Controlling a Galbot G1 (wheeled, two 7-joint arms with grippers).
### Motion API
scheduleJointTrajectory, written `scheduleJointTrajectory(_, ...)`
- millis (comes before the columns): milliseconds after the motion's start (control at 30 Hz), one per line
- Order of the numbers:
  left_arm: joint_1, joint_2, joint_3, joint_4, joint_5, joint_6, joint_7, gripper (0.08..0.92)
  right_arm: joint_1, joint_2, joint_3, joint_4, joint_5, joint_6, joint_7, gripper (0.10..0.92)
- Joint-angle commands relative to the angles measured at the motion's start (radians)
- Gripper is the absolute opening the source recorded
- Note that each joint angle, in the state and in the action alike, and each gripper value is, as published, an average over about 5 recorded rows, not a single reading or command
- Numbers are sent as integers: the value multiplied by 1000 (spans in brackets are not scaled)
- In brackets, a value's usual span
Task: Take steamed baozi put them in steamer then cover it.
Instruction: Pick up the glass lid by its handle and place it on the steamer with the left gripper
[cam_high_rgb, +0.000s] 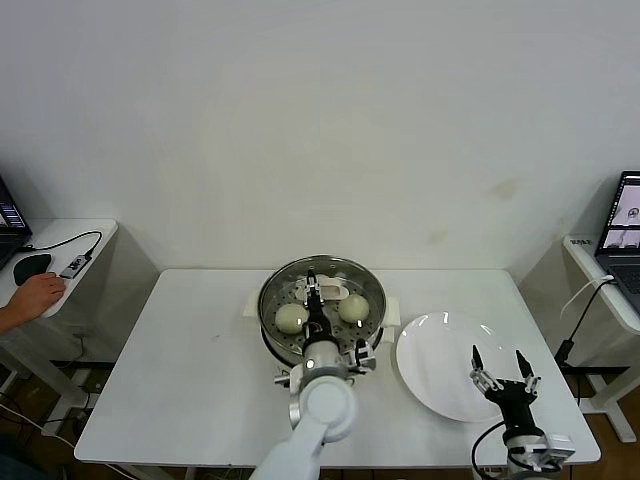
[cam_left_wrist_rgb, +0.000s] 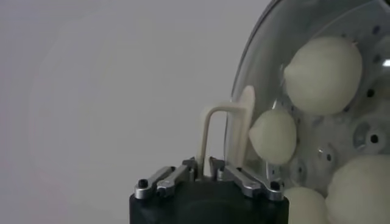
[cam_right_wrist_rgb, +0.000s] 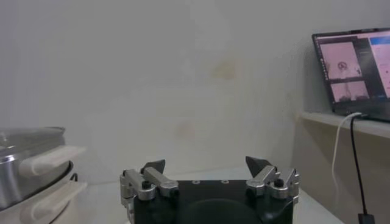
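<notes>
Steamer (cam_high_rgb: 272, 300): shiny polished steel. Cover (cam_high_rgb: 345, 268): clear glass, metal rim, cream plastic handle. Baozi (cam_high_rgb: 291, 317) inside steamer: smooth, matt. Plate (cam_high_rgb: 440, 360) beside steamer: glossy white.

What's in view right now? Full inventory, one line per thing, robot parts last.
steamer: one, shiny steel on a white base, table centre.
cover: one, clear glass with metal rim and cream handle, on the steamer.
steamed baozi: four seen through the cover in the left wrist view, cream-white, inside the steamer.
plate: one, white, on the table right of the steamer, nothing on it.
table: one, white, in front of the robot.
side desks: two, white, far left and far right.
laptops: two, screens lit, one on each side desk.
person's hand: one, at the left desk.
left pincer: over the steamer at the cover's handle.
right pincer: open, over the plate's near edge.
</notes>
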Motion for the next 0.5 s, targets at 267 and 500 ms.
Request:
scheduleJointTrajectory(267,67,6,31,-199,1,35,35,684,-2,-2,-1,-1,0,-2,0,823)
scheduleJointTrajectory(500,114,23,36,-285,-6,33,55,818,-5,-6,-10,0,0,-5,1,823)
